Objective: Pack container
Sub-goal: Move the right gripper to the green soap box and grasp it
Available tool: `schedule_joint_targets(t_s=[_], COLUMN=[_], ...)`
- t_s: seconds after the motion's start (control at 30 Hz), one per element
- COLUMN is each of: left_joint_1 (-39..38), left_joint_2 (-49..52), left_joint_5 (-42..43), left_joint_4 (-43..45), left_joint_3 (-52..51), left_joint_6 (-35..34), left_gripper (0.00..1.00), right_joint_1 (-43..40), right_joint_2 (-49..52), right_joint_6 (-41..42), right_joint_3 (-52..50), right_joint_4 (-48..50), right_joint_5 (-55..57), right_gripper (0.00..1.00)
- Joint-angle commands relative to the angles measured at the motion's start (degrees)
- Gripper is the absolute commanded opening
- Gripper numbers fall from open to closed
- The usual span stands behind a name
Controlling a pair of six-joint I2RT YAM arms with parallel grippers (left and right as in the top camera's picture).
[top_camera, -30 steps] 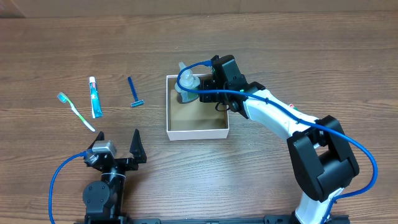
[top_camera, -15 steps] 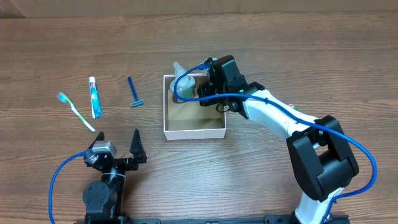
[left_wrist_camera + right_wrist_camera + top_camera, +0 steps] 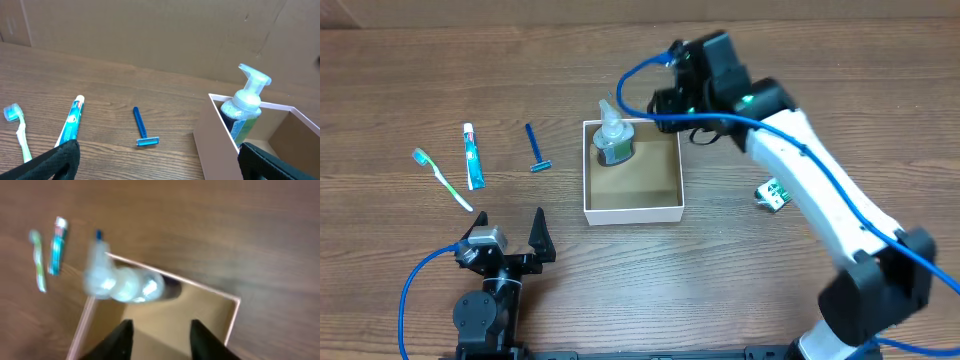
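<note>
container (image 3: pixel 632 212): white box mid desk (image 3: pixel 410 70), brown inside, pump bottle (image 3: pixel 612 142) standing in its far left corner
right gripper (image 3: pixel 161 326): hangs over the box's far side, fingers apart, nothing in them
left gripper (image 3: pixel 510 228): parked at the near edge, spread wide, empty too
what's left: toothbrush (image 3: pixel 442 178), toothpaste (image 3: pixel 472 157), razor (image 3: pixel 536 148), all left of the box, long axes roughly near to far, toothbrush slanted; plus a small green and white packet right of the box
nearer arm: the left one i'd say for the first three, they lie just beyond it
room: bare wood round each, most of the box floor free
</note>
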Motion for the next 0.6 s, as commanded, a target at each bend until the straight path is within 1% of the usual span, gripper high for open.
schedule_joint_targets(t_s=[0.0,0.07,0.13,0.2,0.23,0.3,0.4,0.47,0.57], left_joint_1=[0.35,0.35,0.35,0.35,0.35,0.35,0.35,0.35,0.35], left_joint_2=[-0.48,-0.48,-0.48,-0.48,-0.48,-0.50,-0.50,-0.48,-0.48], left_joint_5=[-0.37,-0.37,-0.37,-0.35,-0.35,-0.35,-0.35,-0.37,-0.37], left_joint_4=[-0.07,-0.07,-0.07,-0.07,-0.07,-0.07,-0.07,-0.07,-0.07], left_joint_3=[-0.24,-0.24,-0.24,-0.24,-0.24,-0.24,-0.24,-0.24,-0.24], left_joint_6=[0.00,0.02,0.02,0.00,0.02,0.02,0.00,0.02,0.00], left_gripper=[1.00,1.00,1.00,1.00,1.00,1.00,1.00,1.00,1.00], right_joint_1=[-3.52,-7.65,-12.24,-15.74,-18.12,-21.16,-24.28,-25.64,-26.67], right_joint_2=[-3.34,-3.67,-3.61,-3.61,-3.61,-3.61,-3.56,-3.52,-3.41], right_joint_6=[0.52,4.68,8.76,10.86,12.04,14.40,18.82,21.62,29.40], right_joint_3=[4.76,4.87,4.48,3.65,2.45,-0.24,-5.92,-11.02,-20.00], right_joint_4=[-11.04,-20.11,-26.21,-28.44,-28.79,-27.54,-22.32,-16.76,-8.46], right_joint_5=[4.87,8.61,10.38,10.38,10.38,10.36,10.05,8.28,8.46], right_gripper=[0.56,0.74,0.78,0.87,0.93,1.00,1.00,1.00,1.00])
